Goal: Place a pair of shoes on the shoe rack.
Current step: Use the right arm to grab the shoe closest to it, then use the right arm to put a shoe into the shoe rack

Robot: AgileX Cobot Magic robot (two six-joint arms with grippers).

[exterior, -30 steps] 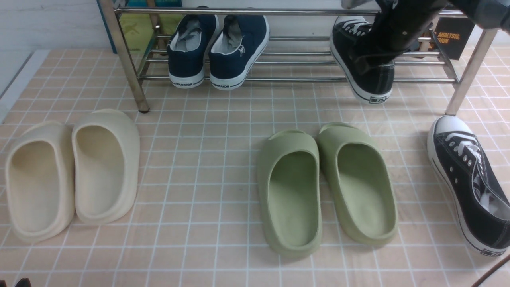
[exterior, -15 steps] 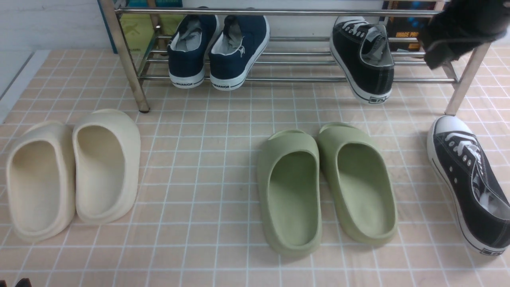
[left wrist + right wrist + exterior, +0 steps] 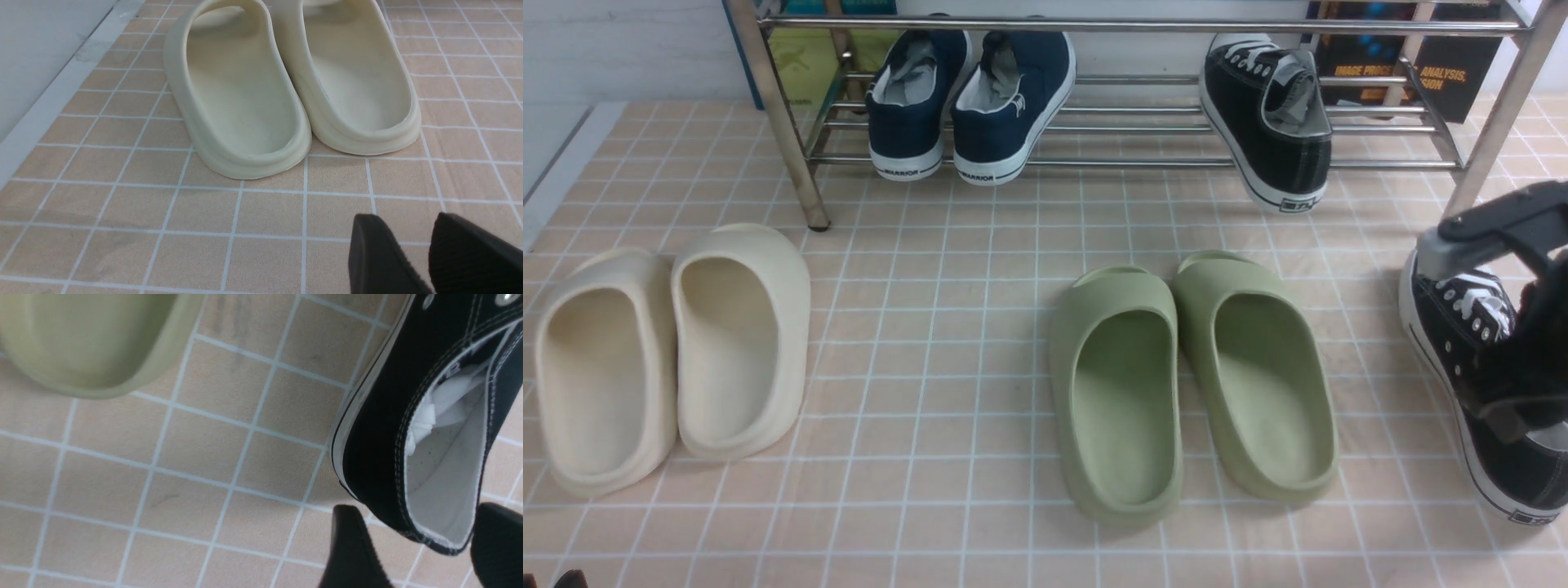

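Peach tiled floor (image 3: pixel 980 245), shoe rack (image 3: pixel 1094 24) along the far side. One black sneaker (image 3: pixel 1278 139) sits on its lower bars, toe to the back, heel overhanging toward us. We log the other sneaker (image 3: pixel 1441 343) on the floor far right, long axis front-to-back, toe toward the rack. Its midsection is masked by the right gripper (image 3: pixel 423 543), outer edge cut off. That gripper hangs low, jaws wide, straddling the heel, not clamped. Our left gripper (image 3: pixel 410 232) sits near the cream slides (image 3: pixel 286 90), narrowly parted, empty.
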